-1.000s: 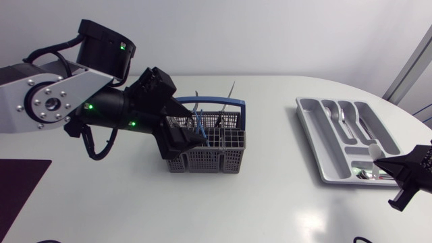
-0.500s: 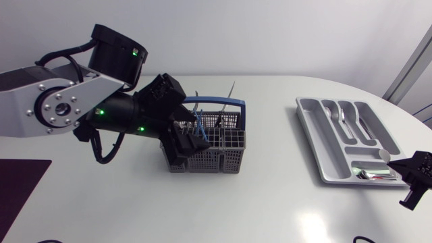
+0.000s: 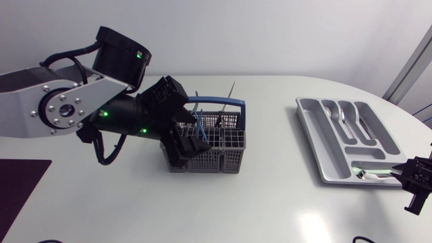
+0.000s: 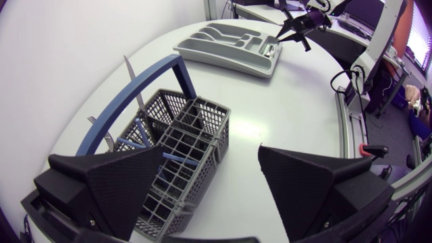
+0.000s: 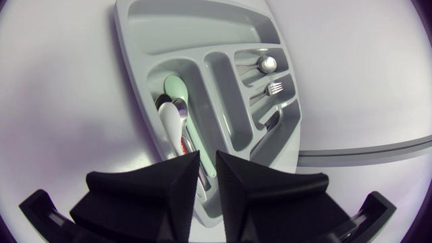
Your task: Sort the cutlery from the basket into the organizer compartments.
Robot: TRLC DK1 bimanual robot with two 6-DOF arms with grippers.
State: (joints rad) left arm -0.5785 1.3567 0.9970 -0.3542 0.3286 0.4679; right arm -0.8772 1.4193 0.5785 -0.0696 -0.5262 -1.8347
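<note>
A grey mesh basket [image 3: 217, 160] with a blue handle [image 3: 233, 103] stands mid-table and holds several pieces of cutlery. My left gripper [image 3: 187, 143] hangs over its left side, open wide; in the left wrist view the basket [image 4: 202, 131] lies between and ahead of the fingers [image 4: 115, 189]. The grey organizer [image 3: 317, 145] sits at the right. My right gripper [image 3: 398, 173] is at its near end, fingers a narrow gap apart with nothing between them. A white spoon [image 5: 170, 118] and a pale green spoon [image 5: 177, 88] lie in the compartment just ahead of my right gripper [image 5: 208, 177].
Further organizer compartments hold a fork [image 5: 273, 88] and another spoon [image 5: 266, 64]. A knife blade [image 4: 131, 74] sticks up from the basket. A dark mat [image 3: 20, 182] lies at the table's left edge. Bare tabletop lies between the basket and the organizer.
The right gripper lowered the white spoon into the organizer's near compartment, parted its fingers and drew back toward the table's edge. The left arm shifted slightly right over the basket.
</note>
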